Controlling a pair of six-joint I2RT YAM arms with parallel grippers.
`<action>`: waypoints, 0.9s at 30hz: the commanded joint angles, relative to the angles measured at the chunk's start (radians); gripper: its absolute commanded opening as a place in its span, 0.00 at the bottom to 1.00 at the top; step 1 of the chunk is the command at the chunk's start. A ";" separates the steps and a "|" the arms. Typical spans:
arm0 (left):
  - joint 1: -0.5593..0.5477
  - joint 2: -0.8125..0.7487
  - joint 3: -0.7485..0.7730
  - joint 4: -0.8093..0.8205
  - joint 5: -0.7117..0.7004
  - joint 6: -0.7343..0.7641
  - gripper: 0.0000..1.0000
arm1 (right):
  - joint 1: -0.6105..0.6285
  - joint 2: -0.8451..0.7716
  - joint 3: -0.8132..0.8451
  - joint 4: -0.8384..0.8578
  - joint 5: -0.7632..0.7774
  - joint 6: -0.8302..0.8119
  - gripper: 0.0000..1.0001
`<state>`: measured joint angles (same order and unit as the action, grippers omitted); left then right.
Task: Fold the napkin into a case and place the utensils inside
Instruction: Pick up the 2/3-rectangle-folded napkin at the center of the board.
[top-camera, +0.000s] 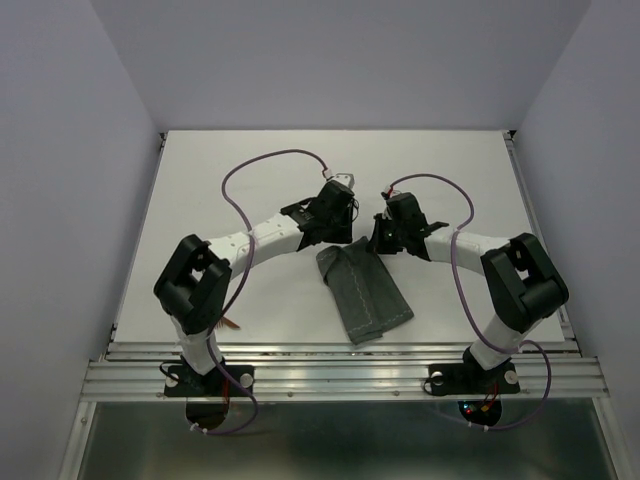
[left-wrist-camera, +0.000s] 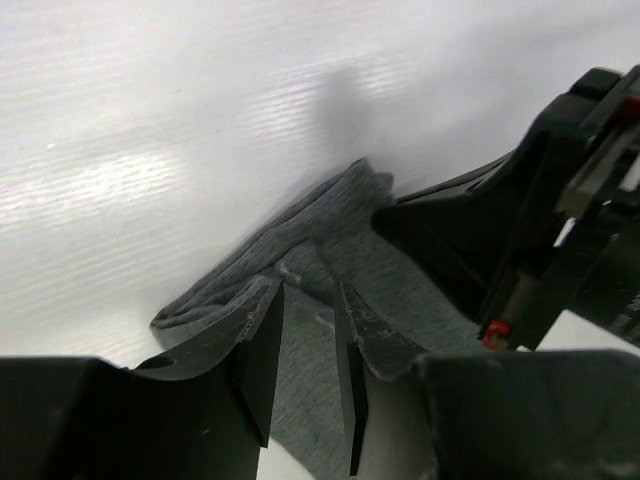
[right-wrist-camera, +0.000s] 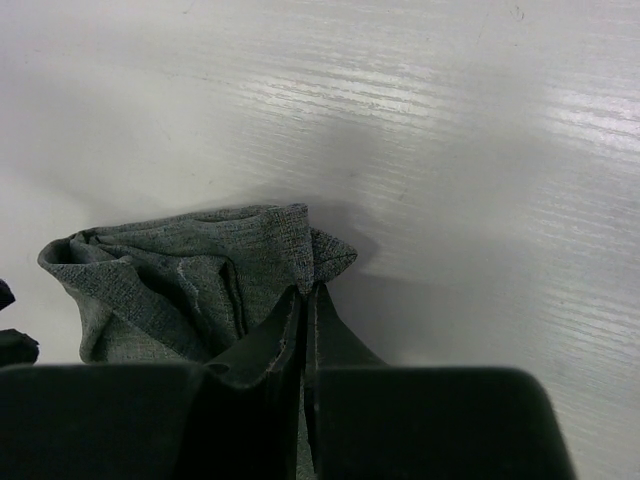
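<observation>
The grey-green napkin (top-camera: 362, 290) lies folded into a narrow strip in the middle of the table, its far end bunched up. My left gripper (left-wrist-camera: 310, 290) hovers over that far end (left-wrist-camera: 330, 225). Its jaws stand apart, and between them only the cloth below shows. My right gripper (right-wrist-camera: 308, 292) is shut on the far right corner of the napkin (right-wrist-camera: 170, 280), with a cloth tip poking out past the fingertips. In the top view both grippers, left (top-camera: 338, 235) and right (top-camera: 380, 243), meet at the napkin's far edge. Thin copper-brown utensils (top-camera: 229, 323) peek out beside the left arm's base.
Purple cables (top-camera: 262, 160) loop over both arms. The white table (top-camera: 240, 160) ends at a metal rail (top-camera: 340, 372) by the arm bases. Grey walls stand on three sides.
</observation>
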<state>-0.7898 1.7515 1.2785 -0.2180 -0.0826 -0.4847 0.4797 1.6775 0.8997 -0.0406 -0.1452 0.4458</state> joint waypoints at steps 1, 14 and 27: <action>0.001 0.042 0.051 0.086 0.072 0.000 0.39 | 0.010 -0.024 -0.010 0.019 0.012 0.007 0.01; 0.001 0.215 0.130 0.057 0.190 0.029 0.38 | 0.010 -0.018 -0.008 0.022 0.019 0.007 0.01; 0.001 0.204 0.111 -0.030 0.103 0.032 0.33 | 0.010 -0.009 -0.010 0.019 0.047 0.017 0.01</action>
<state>-0.7898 1.9999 1.3739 -0.2039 0.0643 -0.4717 0.4797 1.6775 0.8993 -0.0406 -0.1303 0.4503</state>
